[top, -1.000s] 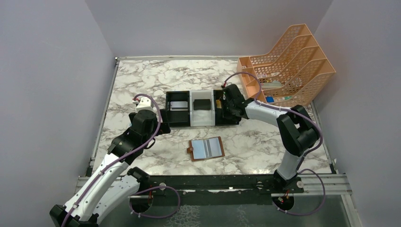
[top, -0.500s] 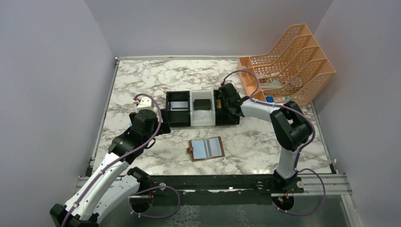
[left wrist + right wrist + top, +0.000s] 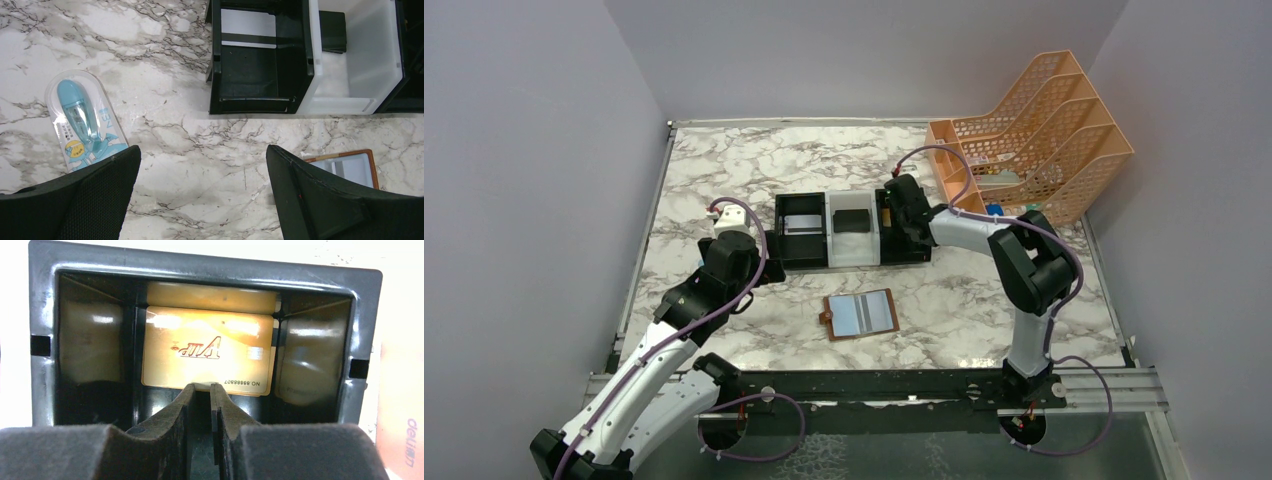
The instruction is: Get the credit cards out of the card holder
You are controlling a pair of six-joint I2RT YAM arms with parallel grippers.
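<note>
The right gripper (image 3: 202, 390) stands narrow and empty, gold card (image 3: 207, 350) just ahead; it should back straight out without nudging it.

Right gripper (image 3: 202, 388) was hemmed in on both sides by the black compartment walls of the tray (image 3: 44, 300). Gold card (image 3: 207, 352) lay at its fingertips, far wall just behind. Bare marble table (image 3: 165, 90) was seen under the wide-spread left gripper (image 3: 202, 150), flanked by a blister-packed blue item (image 3: 80, 122), the tray front and the card holder (image 3: 861, 314).
</note>
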